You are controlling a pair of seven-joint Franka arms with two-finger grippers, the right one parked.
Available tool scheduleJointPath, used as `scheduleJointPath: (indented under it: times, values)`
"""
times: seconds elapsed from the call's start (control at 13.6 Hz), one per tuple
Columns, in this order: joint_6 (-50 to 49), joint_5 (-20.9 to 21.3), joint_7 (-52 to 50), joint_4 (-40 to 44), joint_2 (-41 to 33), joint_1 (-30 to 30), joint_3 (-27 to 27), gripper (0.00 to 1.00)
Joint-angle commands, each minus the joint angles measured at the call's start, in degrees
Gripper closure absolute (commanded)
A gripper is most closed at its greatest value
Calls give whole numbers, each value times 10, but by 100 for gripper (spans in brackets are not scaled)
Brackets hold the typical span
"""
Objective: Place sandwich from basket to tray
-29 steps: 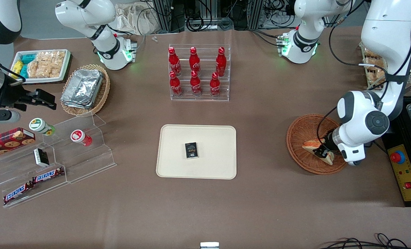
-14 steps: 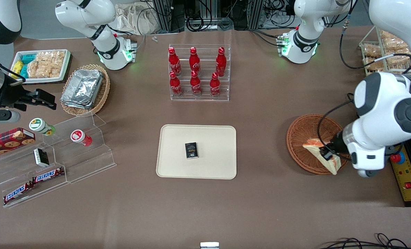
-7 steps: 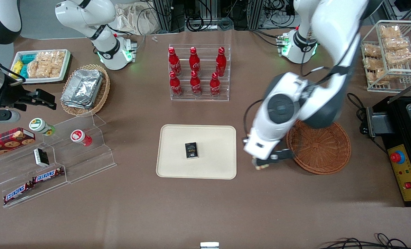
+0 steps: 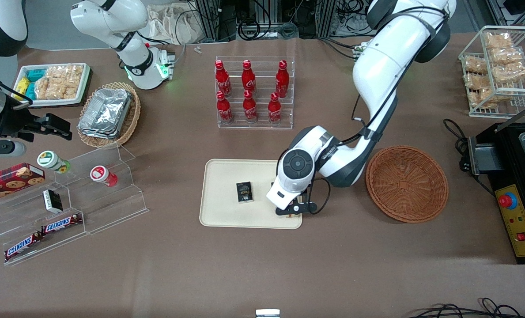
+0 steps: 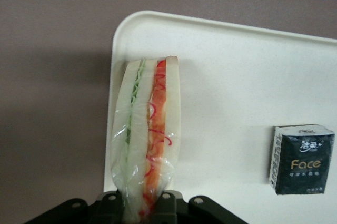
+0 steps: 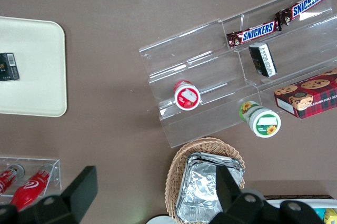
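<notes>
Sandwich (image 5: 146, 145) clamped in gripper (image 5: 142, 205) fingers, hanging lengthwise, tip over tray (image 5: 237, 87) corner.

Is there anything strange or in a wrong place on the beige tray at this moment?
A small dark tissue pack marked "Face" lies on the tray, not food. The gripper holds the sandwich above the tray's corner nearest the basket.
</notes>
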Motion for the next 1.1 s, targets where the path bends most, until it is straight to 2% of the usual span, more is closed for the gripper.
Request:
scheduleJointPath:
  times: [0.0, 0.07, 0.15, 0.51, 0.73, 1.03]
  values:
    - [-6, 9, 9, 29, 13, -13, 6, 100]
    - [-6, 13, 8, 29, 14, -13, 6, 62]
    - [-6, 14, 8, 29, 14, -13, 6, 1]
    - [-31, 17, 7, 23, -30, 2, 6, 0]
    - [-133, 7, 25, 19, -102, 55, 4, 0]
    - [-161, 1, 52, -95, -235, 125, 2, 0]
